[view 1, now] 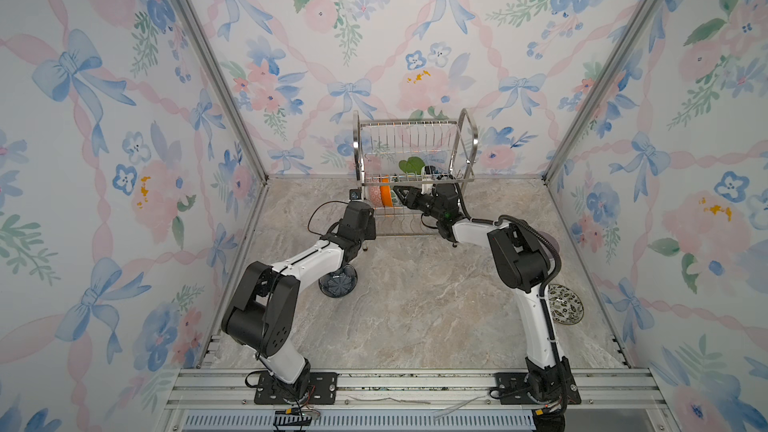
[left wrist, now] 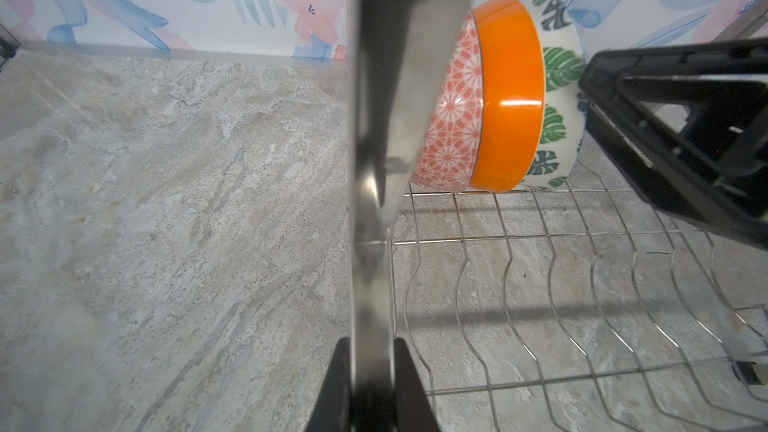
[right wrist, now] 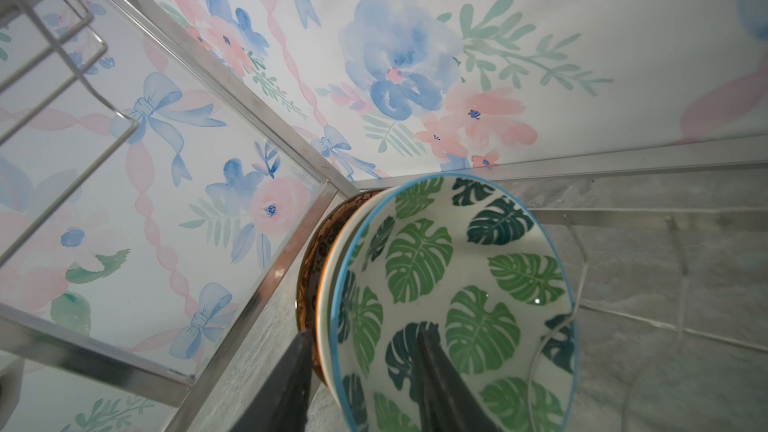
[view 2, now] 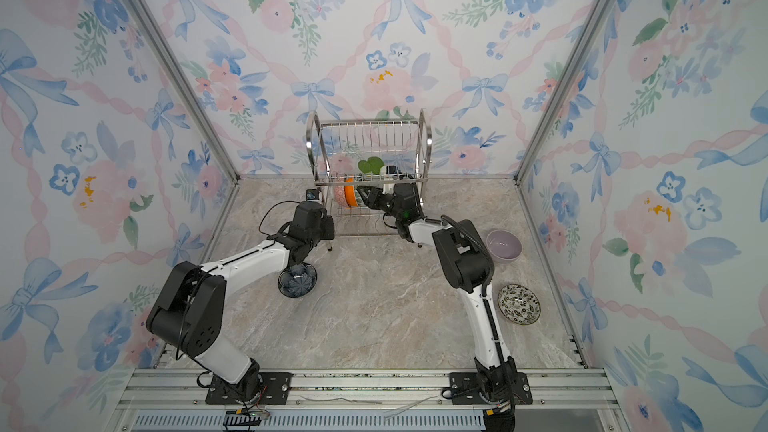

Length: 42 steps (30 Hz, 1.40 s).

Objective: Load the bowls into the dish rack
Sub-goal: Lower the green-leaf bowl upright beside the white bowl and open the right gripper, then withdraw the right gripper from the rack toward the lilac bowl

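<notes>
At the table's twelve o'clock, the stiff, likely slick green leaf-print bowl (right wrist: 457, 284) stands on edge in the dish rack (left wrist: 395, 76), right gripper (right wrist: 365, 330) parted astride its rim, the natural hold; left gripper (left wrist: 370, 344) clamps the frame.

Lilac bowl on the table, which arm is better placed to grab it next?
Right. The lilac bowl sits beside the right arm, and the right end effector stands open at the green leaf bowl in the dish rack. The left end effector is shut on its side frame.
</notes>
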Each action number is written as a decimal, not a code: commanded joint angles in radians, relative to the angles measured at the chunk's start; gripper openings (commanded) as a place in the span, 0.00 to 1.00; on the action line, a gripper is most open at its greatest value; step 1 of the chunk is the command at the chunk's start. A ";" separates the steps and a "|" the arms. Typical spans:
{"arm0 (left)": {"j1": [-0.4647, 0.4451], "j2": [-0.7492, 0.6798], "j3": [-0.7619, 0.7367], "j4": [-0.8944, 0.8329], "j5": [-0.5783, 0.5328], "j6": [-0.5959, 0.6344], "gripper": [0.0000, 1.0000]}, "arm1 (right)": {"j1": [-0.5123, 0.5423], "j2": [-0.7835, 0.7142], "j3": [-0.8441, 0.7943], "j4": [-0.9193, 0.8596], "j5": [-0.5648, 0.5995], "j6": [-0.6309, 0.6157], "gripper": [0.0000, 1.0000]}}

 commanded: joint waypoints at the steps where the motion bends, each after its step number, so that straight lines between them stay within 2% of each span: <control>1: -0.012 0.000 0.010 -0.045 0.003 0.045 0.02 | 0.002 -0.084 -0.076 0.078 0.023 -0.003 0.47; 6: -0.015 -0.002 0.013 -0.049 0.013 0.037 0.08 | 0.013 -0.147 -0.185 0.126 0.041 0.001 0.51; 11: -0.016 -0.019 0.012 -0.051 0.009 0.032 0.21 | 0.029 -0.221 -0.308 0.166 0.053 0.000 0.59; 14: -0.016 -0.030 0.010 -0.050 0.004 0.027 0.33 | 0.046 -0.276 -0.374 0.161 0.064 -0.028 0.64; 18: -0.015 -0.052 0.001 -0.047 -0.006 0.019 0.50 | 0.068 -0.358 -0.441 0.118 0.083 -0.083 0.73; 19: -0.016 -0.057 0.000 -0.047 -0.009 0.019 0.52 | 0.075 -0.376 -0.455 0.107 0.085 -0.086 0.78; 20: -0.016 -0.063 -0.001 -0.048 -0.011 0.018 0.61 | 0.080 -0.393 -0.462 0.088 0.091 -0.118 0.82; 24: -0.017 -0.087 -0.002 -0.062 -0.017 0.012 0.64 | 0.109 -0.461 -0.490 -0.006 0.127 -0.179 0.99; 26: -0.019 -0.107 -0.006 -0.074 -0.029 0.009 0.98 | 0.128 -0.493 -0.501 -0.068 0.150 -0.217 0.96; 29: -0.020 -0.148 -0.028 -0.083 -0.054 0.001 0.98 | 0.168 -0.551 -0.507 -0.197 0.203 -0.291 0.97; 35: -0.032 -0.270 -0.074 -0.105 -0.071 -0.016 0.98 | 0.265 -0.702 -0.549 -0.455 0.402 -0.475 0.96; 38: -0.052 -0.341 -0.101 -0.107 -0.075 -0.012 0.98 | 0.296 -0.785 -0.577 -0.600 0.545 -0.526 0.97; 42: -0.109 -0.398 -0.110 -0.102 -0.077 0.004 0.98 | 0.323 -0.905 -0.627 -0.793 0.793 -0.544 0.96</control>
